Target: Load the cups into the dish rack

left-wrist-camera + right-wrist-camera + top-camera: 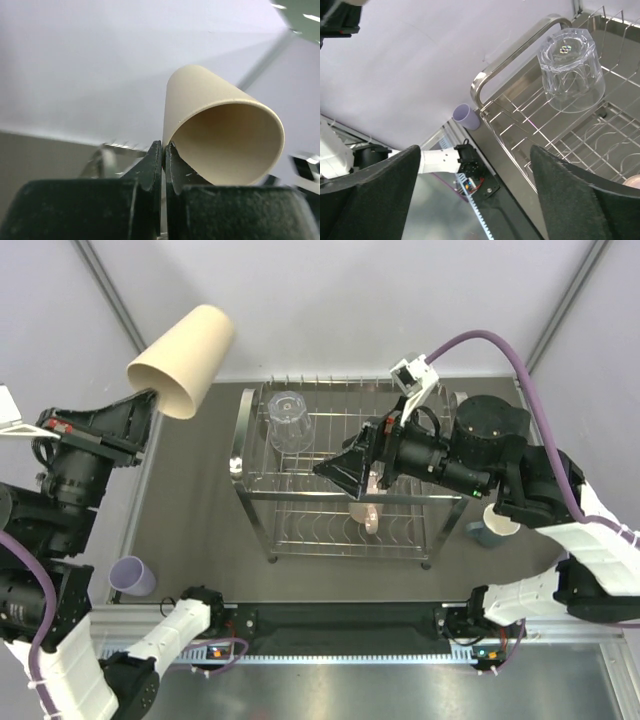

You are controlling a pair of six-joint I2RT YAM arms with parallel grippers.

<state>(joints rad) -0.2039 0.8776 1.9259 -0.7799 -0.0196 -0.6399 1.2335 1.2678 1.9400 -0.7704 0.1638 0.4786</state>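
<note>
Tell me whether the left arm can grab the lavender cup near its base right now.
Probably not yet: its end effector is shut on the beige cup, held in the air. Nothing blocks the lavender cup itself.

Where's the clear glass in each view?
Top external: clear glass upside down on the dish rack's upper tier, far-left corner.
Left wrist: not in it; left pincer holds the beige tumbler.
Right wrist: glass upper right, upside down on the rack wires.
Shared landmark: lavender tumbler standing outside the rack, in top and right wrist views.

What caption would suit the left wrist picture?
Left gripper pinching the rim of a beige tumbler, its open mouth facing us.
</note>
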